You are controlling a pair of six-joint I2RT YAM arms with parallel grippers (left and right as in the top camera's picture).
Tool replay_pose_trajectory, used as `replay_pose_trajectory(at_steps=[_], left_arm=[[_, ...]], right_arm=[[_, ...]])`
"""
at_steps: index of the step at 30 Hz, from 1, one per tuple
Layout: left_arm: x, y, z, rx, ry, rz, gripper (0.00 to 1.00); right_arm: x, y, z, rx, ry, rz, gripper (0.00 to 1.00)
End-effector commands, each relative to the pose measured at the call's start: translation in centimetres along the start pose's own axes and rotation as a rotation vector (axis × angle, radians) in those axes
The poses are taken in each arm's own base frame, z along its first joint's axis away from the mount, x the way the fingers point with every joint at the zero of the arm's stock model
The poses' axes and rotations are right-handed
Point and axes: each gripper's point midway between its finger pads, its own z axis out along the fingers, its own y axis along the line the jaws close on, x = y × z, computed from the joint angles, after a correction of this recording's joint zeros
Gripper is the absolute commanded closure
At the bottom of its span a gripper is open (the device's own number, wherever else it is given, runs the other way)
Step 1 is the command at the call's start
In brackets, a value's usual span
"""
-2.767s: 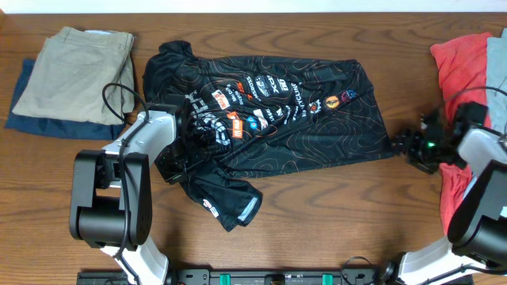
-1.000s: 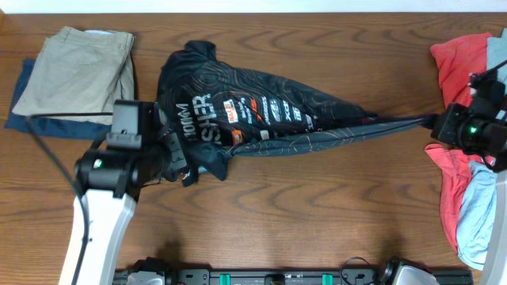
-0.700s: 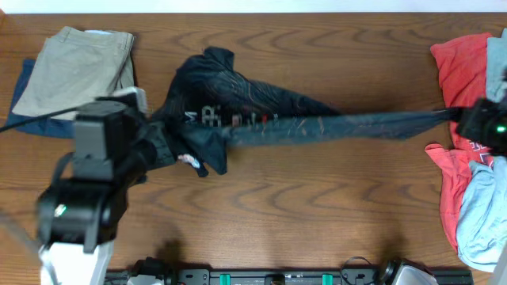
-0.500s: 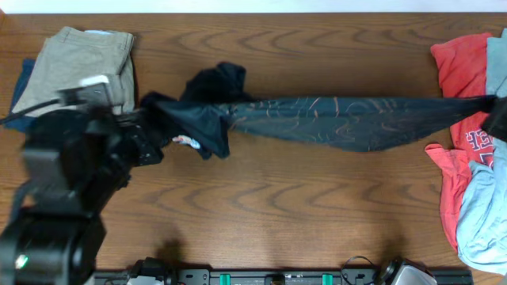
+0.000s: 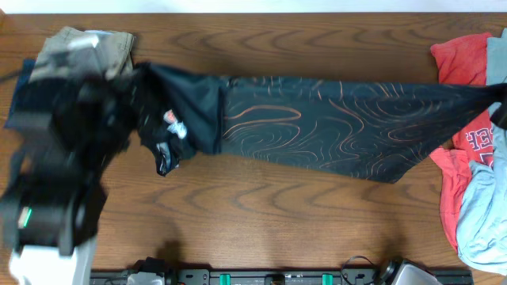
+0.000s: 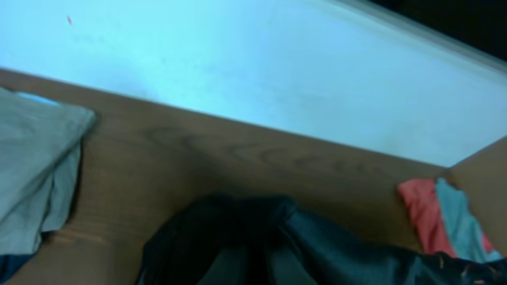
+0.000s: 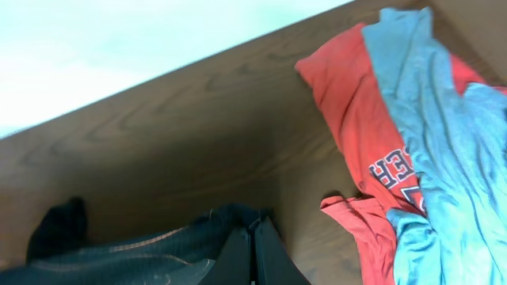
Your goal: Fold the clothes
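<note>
The clothes, a black jersey (image 5: 317,127) with thin orange contour lines, hang stretched above the table between my two arms. My left arm is raised close to the overhead camera, and the left gripper (image 5: 127,83) is shut on the jersey's left end, where a sleeve with small logos (image 5: 170,134) droops. In the left wrist view dark bunched jersey cloth (image 6: 261,245) shows along the bottom, with the table and wall beyond it. My right gripper (image 7: 253,231) is shut on the jersey's right end (image 7: 142,257), at the overhead view's right edge.
Folded khaki trousers (image 5: 115,43) lie at the back left, partly hidden by my left arm. A pile with a red shirt (image 5: 463,71) and a light blue one (image 5: 483,226) sits at the right edge, under the right gripper. Bare wooden table (image 5: 277,206) lies below the jersey.
Both arms lifted and pulled apart. The jersey left the table, went from a bunched rope to a wide hanging panel, and my left arm rose toward the camera.
</note>
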Motion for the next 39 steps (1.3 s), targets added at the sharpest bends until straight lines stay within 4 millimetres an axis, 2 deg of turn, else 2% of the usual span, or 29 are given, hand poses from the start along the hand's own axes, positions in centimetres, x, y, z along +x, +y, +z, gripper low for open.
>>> replay_pose_trajectory(at_steps=[1,4,6,8,10,12,13,16,18,20,22,23,24,26,29,31,34,38,39], left_arm=[[0.0,1.4,5.9,-0.037,0.053,0.022,0.94],[-0.5,2.2,11.8,-0.035,0.049,0.059,0.94],[-1.5,2.3,15.1,-0.020,0.007,0.092,0.94],[-3.6,1.9,17.5,0.008,-0.077,0.111,0.94],[-6.7,1.1,18.7,0.042,-0.195,0.128,0.94],[-10.4,0.6,18.5,0.059,-0.318,0.114,0.94],[-12.2,0.4,17.9,0.065,-0.377,0.111,0.94],[-17.4,-0.7,14.7,0.093,-0.532,0.126,0.94],[-20.4,-1.2,12.1,0.103,-0.625,0.137,0.94],[-22.8,-1.5,9.5,0.106,-0.692,0.145,0.94],[-23.9,-1.8,7.9,0.112,-0.715,0.154,0.94],[-23.8,-1.6,7.8,0.108,-0.696,0.152,0.94],[-23.3,-1.5,8.0,0.105,-0.659,0.149,0.94],[-20.6,-1.2,9.6,0.112,-0.522,0.139,0.94],[-13.9,0.2,12.6,0.103,-0.217,0.086,0.94],[-8.1,2.3,14.1,0.032,0.020,0.023,0.94],[0.2,4.9,14.5,-0.068,0.337,-0.062,0.94],[8.2,7.3,13.8,-0.166,0.643,-0.139,0.94],[10.3,8.0,13.6,-0.193,0.721,-0.162,0.94]], right_arm=[[-0.3,1.3,3.2,-0.059,0.059,-0.074,0.99],[-1.5,2.2,6.9,-0.091,0.069,-0.103,0.99],[-3.4,2.8,9.4,-0.115,0.026,-0.111,0.99],[-6.0,3.6,11.2,-0.137,-0.063,-0.111,0.99],[-9.4,4.6,11.8,-0.162,-0.194,-0.130,0.99],[-12.8,5.4,10.7,-0.184,-0.338,-0.123,0.99],[-14.5,5.7,9.5,-0.196,-0.412,-0.107,0.99],[-18.5,5.5,5.1,-0.184,-0.609,-0.021,0.99],[-20.0,5.0,2.3,-0.154,-0.702,0.002,0.99],[-20.6,4.5,0.3,-0.115,-0.757,0.013,0.99],[-20.4,4.1,-0.5,-0.078,-0.763,0.009,0.99],[-20.0,3.8,-0.4,-0.058,-0.746,-0.001,0.99],[-19.4,3.6,0.0,-0.044,-0.719,-0.010,0.99],[-17.6,2.9,1.6,-0.006,-0.624,-0.031,0.99],[-14.3,0.8,4.8,0.088,-0.453,-0.008,0.99],[-11.5,-0.7,7.3,0.149,-0.317,0.013,0.99],[-6.7,-2.2,11.2,0.189,-0.086,0.002,0.99],[0.0,-3.9,14.9,0.232,0.221,0.014,0.99],[2.5,-4.6,15.7,0.261,0.333,0.023,0.99]])
